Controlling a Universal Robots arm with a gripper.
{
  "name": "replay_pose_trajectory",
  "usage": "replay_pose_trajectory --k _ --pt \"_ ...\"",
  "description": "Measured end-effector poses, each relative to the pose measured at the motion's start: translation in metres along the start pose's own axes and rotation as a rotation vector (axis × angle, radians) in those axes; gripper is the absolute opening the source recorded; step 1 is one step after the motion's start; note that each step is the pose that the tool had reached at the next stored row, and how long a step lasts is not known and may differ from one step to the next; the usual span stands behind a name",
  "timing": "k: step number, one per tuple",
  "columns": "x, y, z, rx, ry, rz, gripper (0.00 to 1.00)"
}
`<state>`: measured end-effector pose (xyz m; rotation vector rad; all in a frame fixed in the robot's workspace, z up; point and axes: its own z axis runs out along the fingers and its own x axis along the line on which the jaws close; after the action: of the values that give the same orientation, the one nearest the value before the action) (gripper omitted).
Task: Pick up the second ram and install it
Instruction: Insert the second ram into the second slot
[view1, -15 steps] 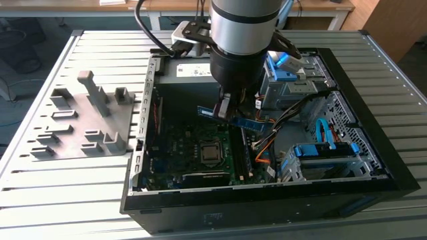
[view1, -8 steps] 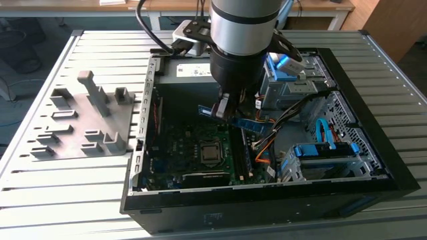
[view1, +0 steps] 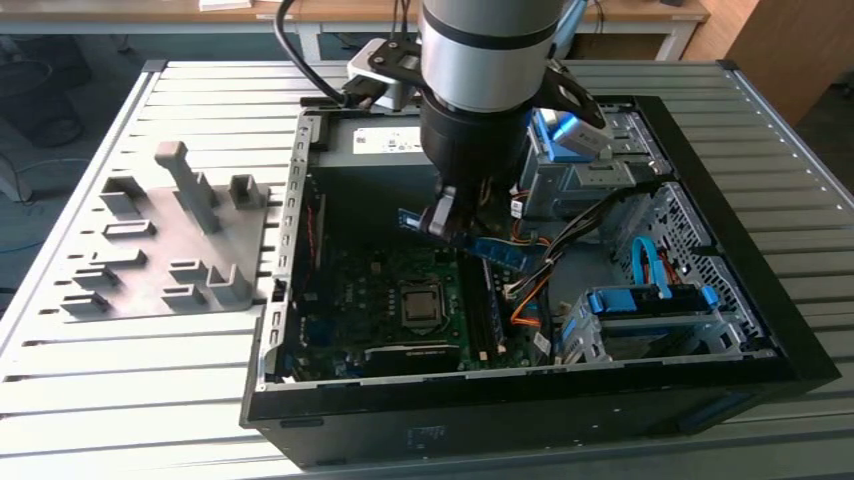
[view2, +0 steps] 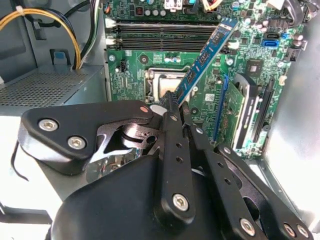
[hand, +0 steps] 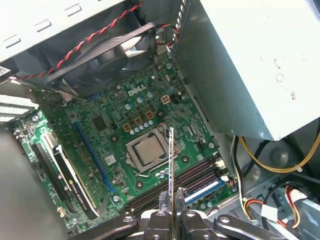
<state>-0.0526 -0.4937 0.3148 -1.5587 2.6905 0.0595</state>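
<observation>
Install step. Claw (view2: 175, 102) clamped on second ram (view1: 497, 250), jutting 4 o'clock in exterior view. I judge: needs aligning w/ DIMM slots (view2: 165, 37).

Your arm (view1: 487, 75) is a silver cylinder with a black band (view1: 487, 33) and cable (view1: 283, 45). Your gripper (view2: 172, 102) is black, its links (view2: 175, 160) held by silver screws (view2: 180, 202).

Robot arm (view1: 487, 60): one is showing.
Gripper (view2: 173, 102): one is showing.
Computer case (view1: 534, 398): one is lying open.
Motherboard (hand: 100, 130): one is showing.
Memory sticks: two are showing, the second ram (view2: 207, 52) and a seated stick (hand: 204, 189).
Processor socket (hand: 146, 151): one is showing.
Grey fixture plate (view1: 147, 240): one is showing.
</observation>
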Motion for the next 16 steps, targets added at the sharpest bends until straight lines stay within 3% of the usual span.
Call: replay_pose_trajectory --k 16 --pt "0.0002 -0.0001 0.0013 0.0048 -0.0017 0.103 0.14"
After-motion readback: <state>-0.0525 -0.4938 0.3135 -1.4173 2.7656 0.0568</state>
